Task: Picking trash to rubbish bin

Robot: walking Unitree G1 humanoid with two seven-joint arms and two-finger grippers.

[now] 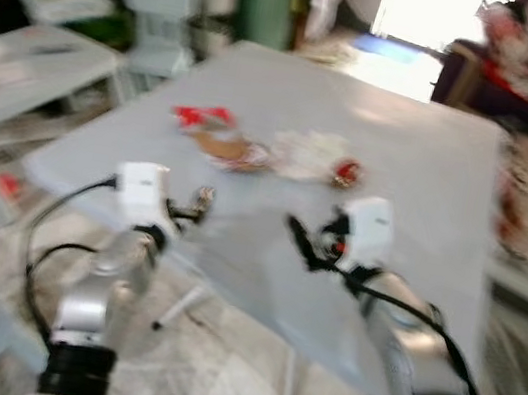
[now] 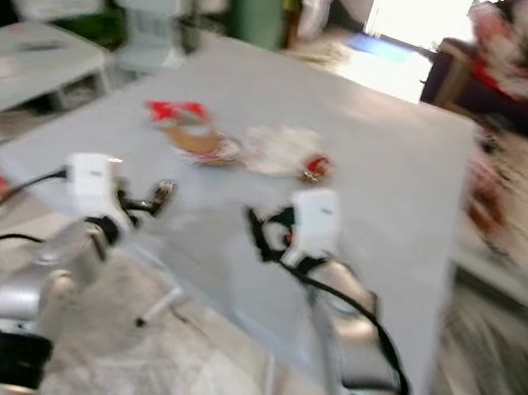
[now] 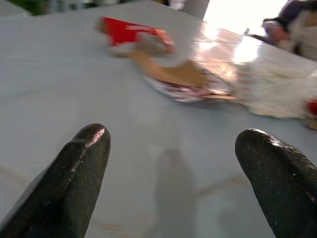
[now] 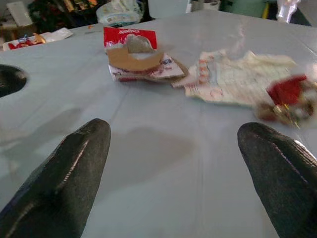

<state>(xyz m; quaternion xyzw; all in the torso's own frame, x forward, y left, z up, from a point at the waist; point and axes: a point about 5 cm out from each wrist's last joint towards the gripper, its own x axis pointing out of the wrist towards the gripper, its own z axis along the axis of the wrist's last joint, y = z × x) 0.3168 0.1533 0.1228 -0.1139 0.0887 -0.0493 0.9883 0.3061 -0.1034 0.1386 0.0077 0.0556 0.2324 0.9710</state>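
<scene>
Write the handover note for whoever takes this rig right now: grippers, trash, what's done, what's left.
Left gripper: open, holding nothing, low over the near part of the grey table.
Right gripper: open, holding nothing, beside it.
Trash: red and brown wrapper, white crumpled wrapper and small red scrap, all lying mid-table beyond both grippers.
Done: nothing picked up.
Left: grasp each piece and bin it.

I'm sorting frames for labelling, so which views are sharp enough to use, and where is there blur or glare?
Both eye views are motion-blurred, the trash on the grey table smeared and the doorway blown out. The left wrist view is soft, with glare on the tabletop beyond the torn red carton. The right wrist view is sharpest: the white wrapper shows its print, and the fingers cast soft shadows.
</scene>
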